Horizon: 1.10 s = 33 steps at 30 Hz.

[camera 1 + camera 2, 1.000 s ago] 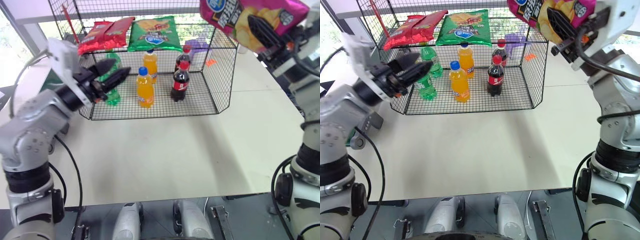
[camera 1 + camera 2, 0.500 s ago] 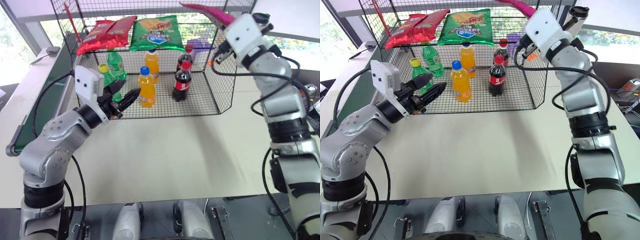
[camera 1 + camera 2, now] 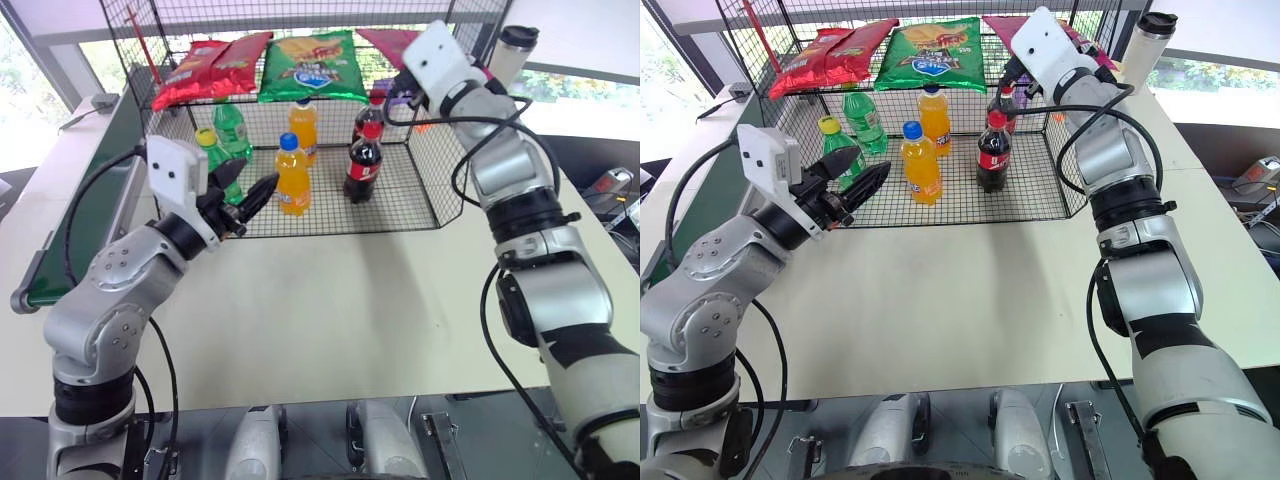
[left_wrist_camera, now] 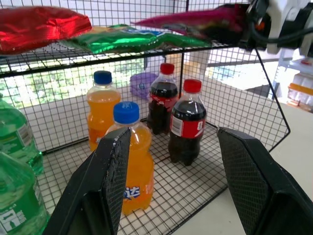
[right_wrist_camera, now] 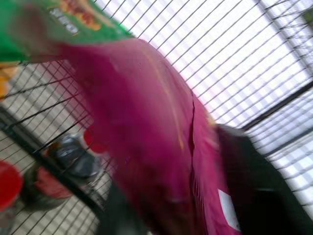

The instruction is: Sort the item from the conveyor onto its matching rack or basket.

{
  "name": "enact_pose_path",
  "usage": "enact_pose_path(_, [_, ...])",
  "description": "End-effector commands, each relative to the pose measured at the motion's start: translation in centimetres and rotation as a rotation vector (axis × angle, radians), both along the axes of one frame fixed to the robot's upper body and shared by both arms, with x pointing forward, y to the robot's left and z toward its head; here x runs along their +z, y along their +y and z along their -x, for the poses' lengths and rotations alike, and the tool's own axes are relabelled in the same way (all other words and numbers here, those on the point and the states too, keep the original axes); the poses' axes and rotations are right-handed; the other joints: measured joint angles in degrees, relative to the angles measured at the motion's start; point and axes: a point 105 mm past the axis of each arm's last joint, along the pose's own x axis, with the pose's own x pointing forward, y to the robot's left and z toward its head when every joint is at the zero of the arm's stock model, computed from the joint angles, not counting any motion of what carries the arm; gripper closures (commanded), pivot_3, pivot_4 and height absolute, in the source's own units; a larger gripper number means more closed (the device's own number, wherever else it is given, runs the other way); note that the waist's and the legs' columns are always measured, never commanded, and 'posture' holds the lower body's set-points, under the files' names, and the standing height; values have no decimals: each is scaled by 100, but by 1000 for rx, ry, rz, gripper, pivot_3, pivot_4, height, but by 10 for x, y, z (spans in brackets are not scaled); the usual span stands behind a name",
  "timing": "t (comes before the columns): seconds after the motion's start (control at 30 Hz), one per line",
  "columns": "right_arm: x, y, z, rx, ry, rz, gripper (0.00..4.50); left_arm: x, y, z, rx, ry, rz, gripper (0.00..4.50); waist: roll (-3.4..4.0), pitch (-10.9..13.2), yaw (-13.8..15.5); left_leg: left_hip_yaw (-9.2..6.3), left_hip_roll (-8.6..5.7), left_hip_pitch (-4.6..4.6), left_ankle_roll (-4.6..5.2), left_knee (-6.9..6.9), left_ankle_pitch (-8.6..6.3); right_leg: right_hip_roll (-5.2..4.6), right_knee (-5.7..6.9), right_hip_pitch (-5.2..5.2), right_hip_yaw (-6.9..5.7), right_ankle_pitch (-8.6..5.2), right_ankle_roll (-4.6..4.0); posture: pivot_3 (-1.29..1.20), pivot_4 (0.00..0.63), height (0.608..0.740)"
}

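Right gripper (image 5: 195,205) has swung in from high over the table's right edge to the right end of the black wire-mesh rack's (image 3: 440,190) top tier. The glossy magenta-pink chip bag (image 5: 146,132) now lies there beside the green chip bag (image 3: 310,66), between the fingers; I cannot tell whether they grip it. Left gripper (image 4: 173,171) hangs open, empty, before the lower tier. Placement looks nearly done.
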Motion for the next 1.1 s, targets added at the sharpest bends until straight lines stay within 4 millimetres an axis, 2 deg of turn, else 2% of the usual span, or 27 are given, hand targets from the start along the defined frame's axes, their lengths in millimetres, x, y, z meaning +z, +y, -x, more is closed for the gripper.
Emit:
enact_pose_path(0.03, [22,7,4,28,-39,16,573,9,0,6,10,-55,6,1572,0,0,-8,-1,0,1,0,0,0,0,0,0,-1,0,0,0,150,740])
enact_pose_path(0.07, [22,8,4,42,-28,-4,34,9,0,5,11,-54,6,1572,0,0,-10,-1,1,1,0,0,0,1,1,0,-1,0,0,0,150,740])
enact_pose_path(0.23, [28,15,18,200,76,-114,34,6,2,4,18,-47,8,1572,0,0,-7,-1,1,3,0,-1,0,2,2,0,-1,0,0,0,150,740])
enact_pose_path(0.43, [23,23,38,381,200,-197,34,4,7,2,27,-42,9,1572,0,0,9,-2,1,2,0,-2,0,2,2,0,-3,0,0,0,150,740])
enact_pose_path(0.6, [22,28,53,480,219,-236,34,-3,12,1,53,-31,10,1572,0,0,7,-2,1,2,0,-2,0,2,2,0,-4,0,0,0,150,740])
enact_pose_path(0.83, [14,22,69,532,192,-245,34,-8,23,1,79,-20,2,1572,0,0,14,-2,1,2,0,-1,0,2,2,1,-5,0,0,0,150,740])
enact_pose_path(0.9, [17,18,80,573,168,-265,34,-8,29,1,103,-20,-1,1572,0,0,16,-2,1,1,0,0,0,1,1,0,-4,0,0,0,150,740])
enact_pose_path(1.0, [22,6,110,688,140,-372,34,-11,38,7,98,4,13,1572,0,0,22,-2,1,0,0,-4,0,1,-2,1,-4,0,1,0,150,740])
enact_pose_path(1.1, [9,-3,135,749,181,-465,34,-17,43,14,86,39,1,1572,0,0,20,-7,3,-1,2,-5,-2,0,-6,2,-9,-1,1,0,150,740])
